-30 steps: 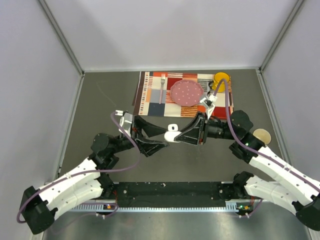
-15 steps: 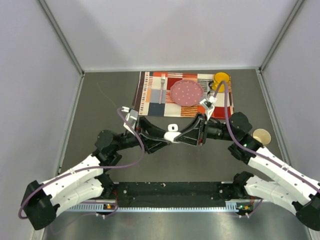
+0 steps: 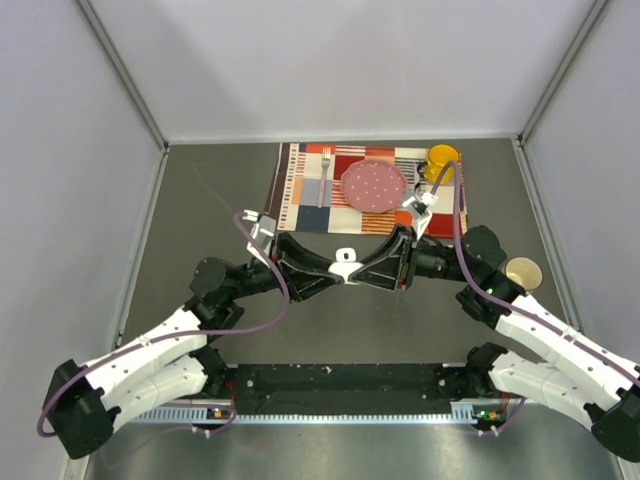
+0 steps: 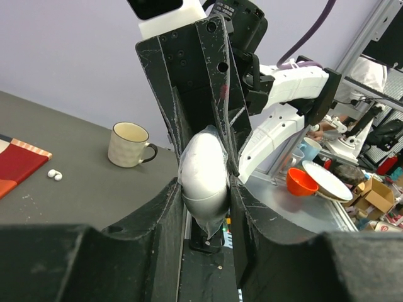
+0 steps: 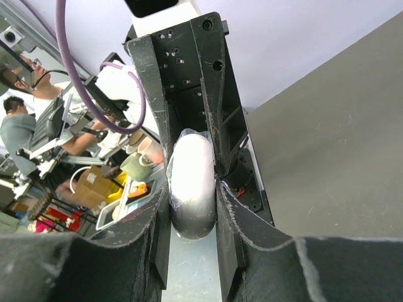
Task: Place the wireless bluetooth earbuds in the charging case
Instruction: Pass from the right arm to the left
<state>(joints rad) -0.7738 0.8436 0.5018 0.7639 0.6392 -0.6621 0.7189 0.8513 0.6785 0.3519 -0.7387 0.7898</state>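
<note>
Your left fingers (image 4: pixel 157 220) and your right fingers (image 5: pixel 245 233) meet tip to tip in the middle, over the dark tabletop (image 3: pixel 200 210). Both pairs are squeezed tight on the same white charging case (image 4: pixel 203 170), one pair from each end. The case sits pinched between them.

Two tiny white earbuds (image 4: pixel 55 175) lie on the tabletop, not in the case. They rest just beside a corner of the striped mat (image 4: pixel 16 160) and near a cream mug (image 4: pixel 129 145). They are well apart from the case.

At the far side, a red dotted plate (image 3: pixel 374 185) and a fork (image 3: pixel 325 175) lie on the mat.
</note>
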